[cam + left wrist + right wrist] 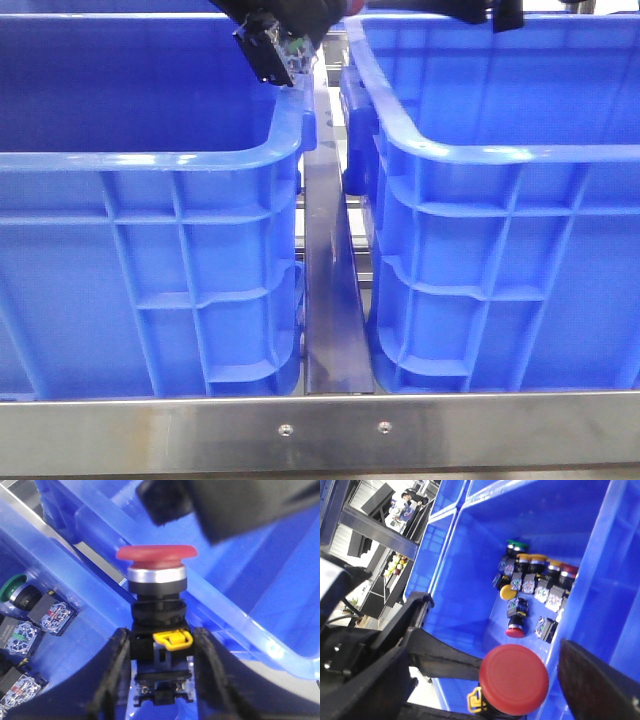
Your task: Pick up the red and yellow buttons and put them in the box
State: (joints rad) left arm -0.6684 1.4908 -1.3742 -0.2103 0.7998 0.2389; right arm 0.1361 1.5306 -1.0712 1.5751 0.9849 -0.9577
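Steel divider (330, 300) between crates — left gripper (161, 652) clamps red button (156, 555); right gripper's state unclear — clear rim before release.

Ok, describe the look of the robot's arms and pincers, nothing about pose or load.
The left pincer has two matte black, smoothly curved fingers. From the front its wrist is a black housing. The right pincer is equally black; its finger is a broad flat slab. No markings are legible.
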